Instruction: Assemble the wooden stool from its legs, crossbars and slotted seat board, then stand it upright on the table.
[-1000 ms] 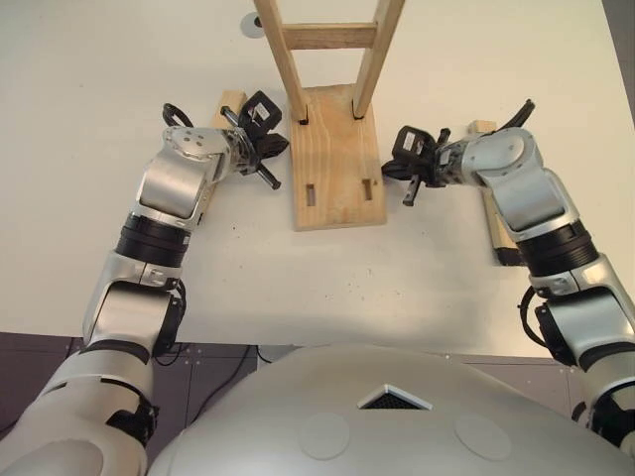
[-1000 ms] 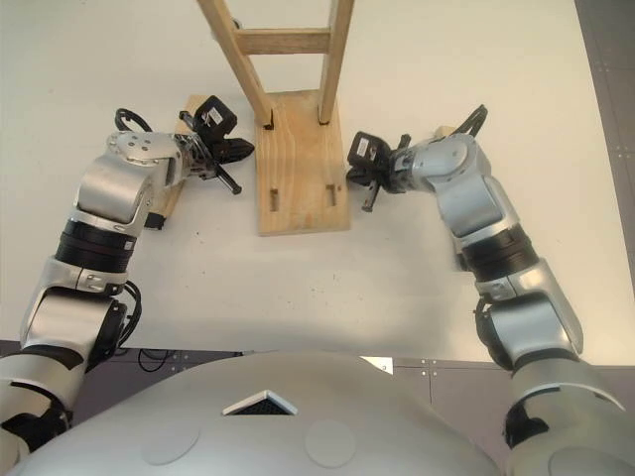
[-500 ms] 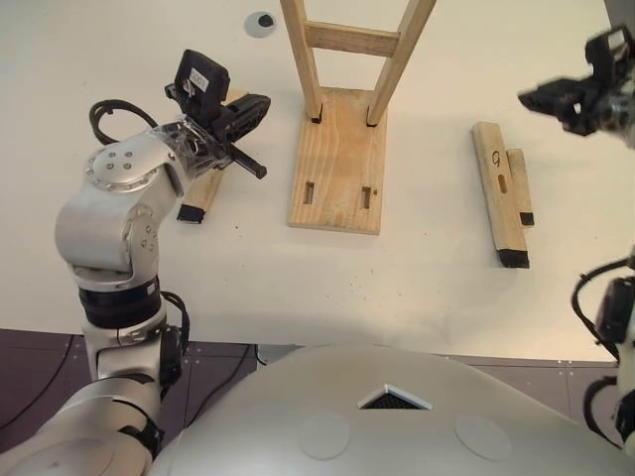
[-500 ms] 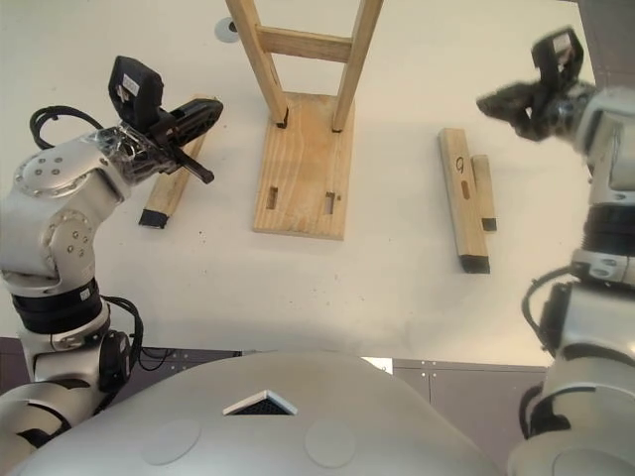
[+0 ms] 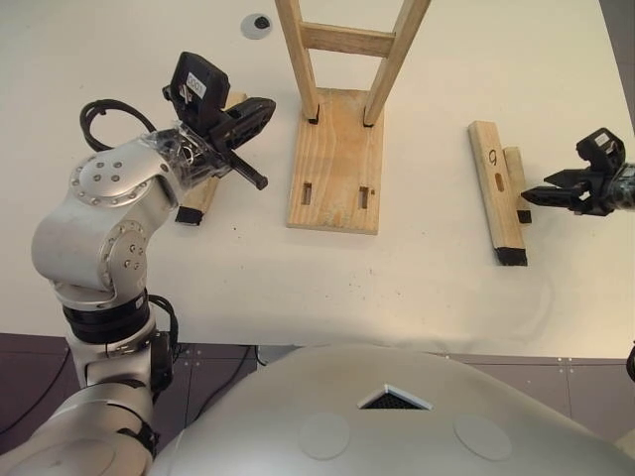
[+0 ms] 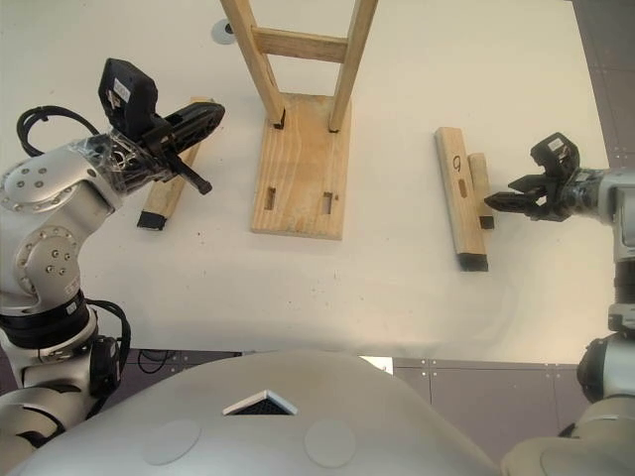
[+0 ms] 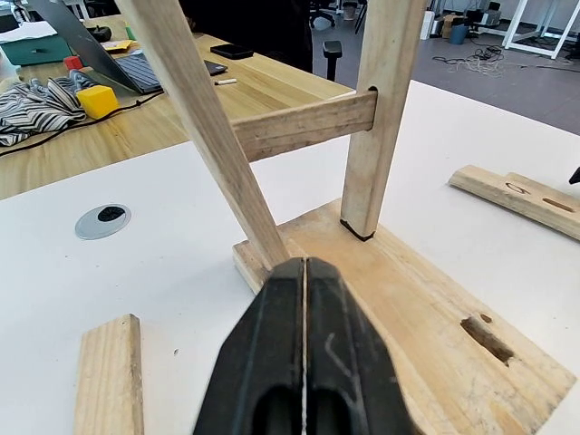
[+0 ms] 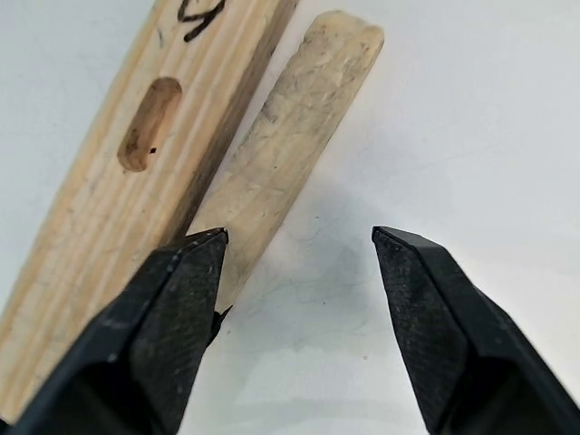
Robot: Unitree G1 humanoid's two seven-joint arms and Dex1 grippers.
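Seat board (image 5: 334, 164) lies flat on the counter (image 5: 417, 288) with two legs (image 5: 303, 59) stuck in, the right end effector (image 6: 501, 193) spread wide beside a short stick (image 8: 290, 136), probably ready to grab it, and the left end effector (image 7: 304, 344) clenched on nothing.

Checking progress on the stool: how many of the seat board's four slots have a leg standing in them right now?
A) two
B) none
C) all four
A: two legs stand in the far pair of slots of the seat board, while the near pair of slots is empty.
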